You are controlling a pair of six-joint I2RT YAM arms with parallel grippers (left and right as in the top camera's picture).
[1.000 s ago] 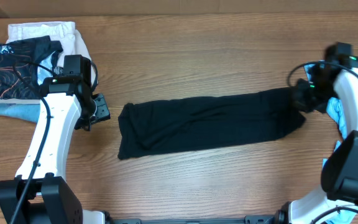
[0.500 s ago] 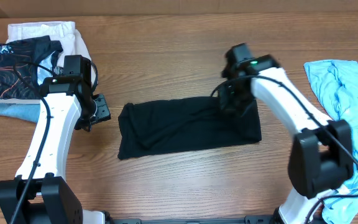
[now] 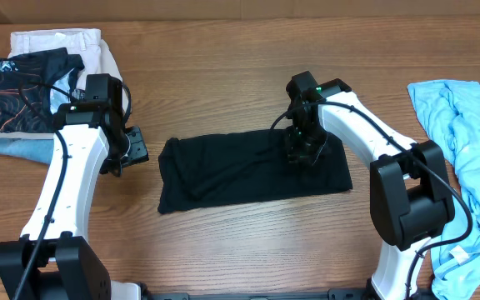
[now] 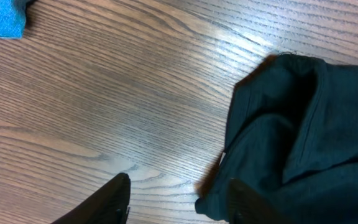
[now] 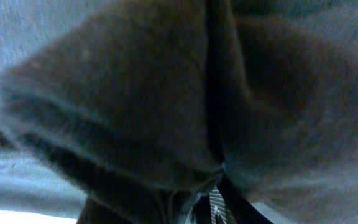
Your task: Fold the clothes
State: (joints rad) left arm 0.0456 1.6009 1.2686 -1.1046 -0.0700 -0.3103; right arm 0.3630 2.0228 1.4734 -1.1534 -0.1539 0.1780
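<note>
A black garment (image 3: pixel 223 171) lies across the middle of the wooden table, its right part folded over to the left. My right gripper (image 3: pixel 300 155) is low over the folded part, opening to let go of the black cloth; in the right wrist view dark fabric (image 5: pixel 166 106) fills the frame and bunches at the jaws. My left gripper (image 3: pixel 133 150) is open and empty, just left of the garment's left edge. In the left wrist view the open fingers (image 4: pixel 182 208) straddle bare wood at the corner of the black garment (image 4: pixel 303 124).
A stack of clothes sits at the back left: a white piece (image 3: pixel 57 42), black patterned shorts (image 3: pixel 19 83) and a blue cloth (image 3: pixel 11 148), whose corner shows in the left wrist view (image 4: pixel 2 15). A crumpled light blue garment (image 3: pixel 465 142) lies along the right edge.
My right gripper has carried the garment's right end leftward over itself, making it about a third shorter, then moved a little further left and lower. The left arm has not moved.
</note>
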